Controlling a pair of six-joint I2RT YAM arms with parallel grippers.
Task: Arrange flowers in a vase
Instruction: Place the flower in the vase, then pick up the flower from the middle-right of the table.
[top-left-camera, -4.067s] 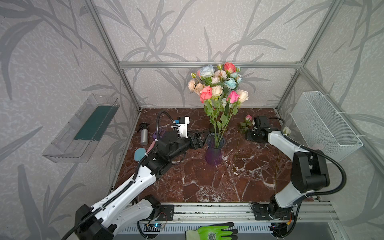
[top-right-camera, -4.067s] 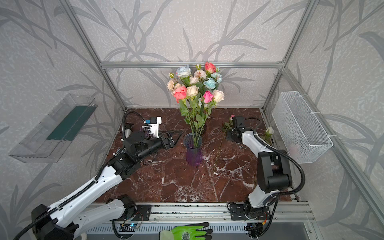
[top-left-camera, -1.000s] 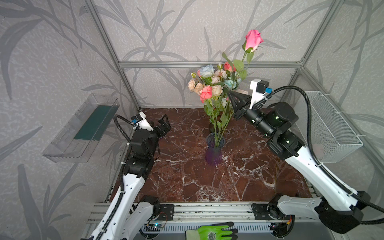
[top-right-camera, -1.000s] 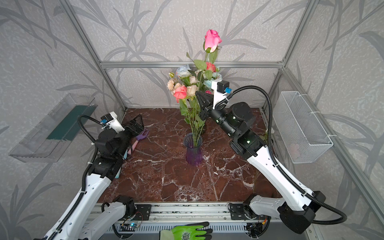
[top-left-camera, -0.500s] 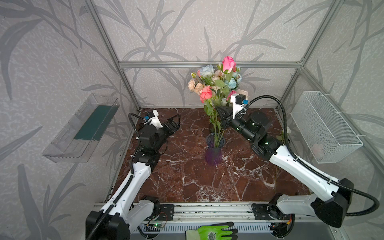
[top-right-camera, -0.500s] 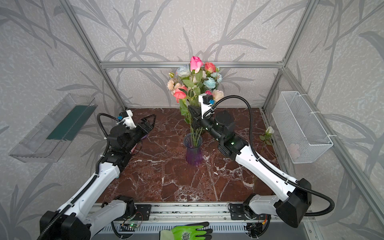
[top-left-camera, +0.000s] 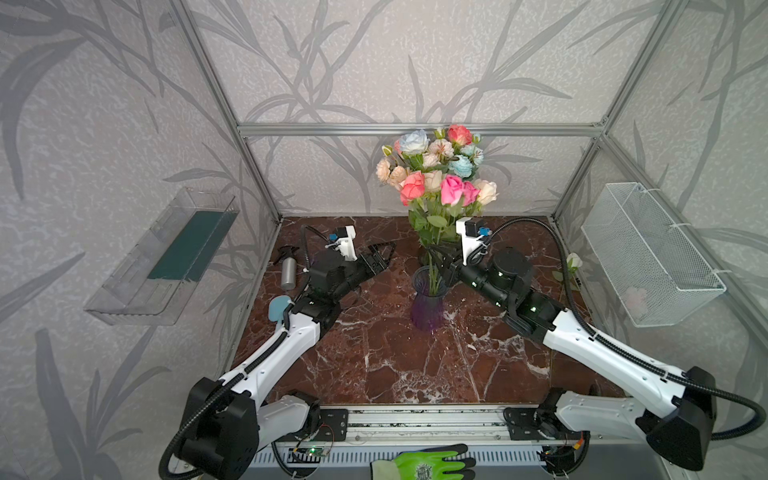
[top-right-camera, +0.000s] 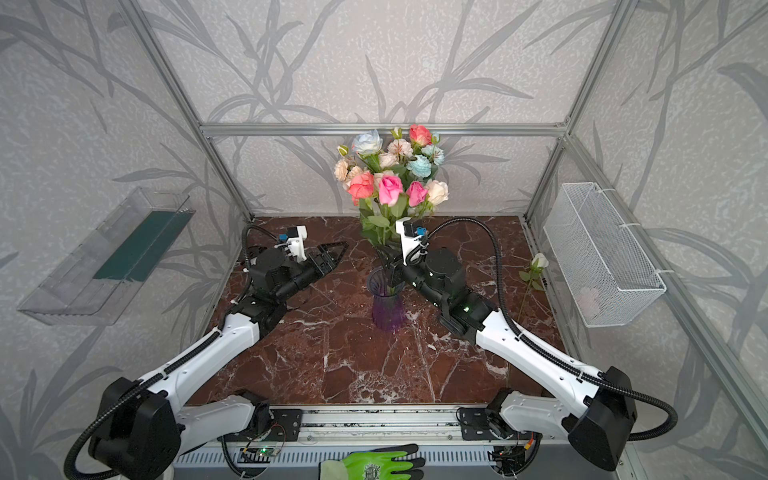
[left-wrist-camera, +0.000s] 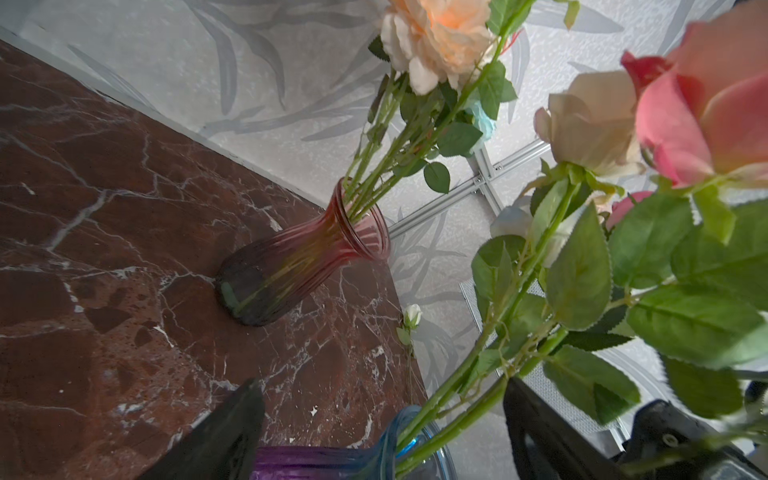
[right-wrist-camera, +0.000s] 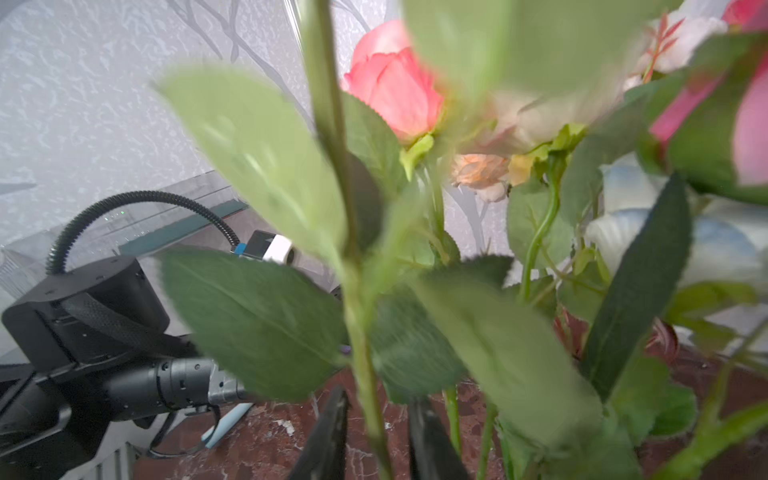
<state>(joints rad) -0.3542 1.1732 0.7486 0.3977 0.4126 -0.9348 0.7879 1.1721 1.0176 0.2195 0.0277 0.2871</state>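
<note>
A purple vase (top-left-camera: 428, 309) (top-right-camera: 388, 309) stands mid-table, full of flowers (top-left-camera: 436, 183). The pink rose (top-left-camera: 451, 189) (top-right-camera: 390, 189) stands among them. Its stem (right-wrist-camera: 357, 332) runs between the slightly parted jaws of my right gripper (right-wrist-camera: 378, 401) (top-left-camera: 441, 262), with a gap on each side, just above the vase rim. My left gripper (top-left-camera: 382, 251) (left-wrist-camera: 382, 384) is open and empty, left of the vase, whose rim (left-wrist-camera: 332, 461) shows between its fingers. A second, reddish vase (left-wrist-camera: 303, 266) with stems stands farther back. One white rose (top-left-camera: 573, 262) (left-wrist-camera: 412, 316) lies at the right.
A spray bottle (top-left-camera: 288, 272) and a pale blue item (top-left-camera: 277, 309) sit by the left wall. A wire basket (top-left-camera: 648, 253) hangs on the right wall, a clear shelf (top-left-camera: 166, 257) on the left. A green glove (top-left-camera: 424, 465) lies on the front rail.
My right gripper came up from low at the right to the bouquet, the pink rose sank in among the other heads, and the jaws parted. The left arm swung away from the vase and partway back.
</note>
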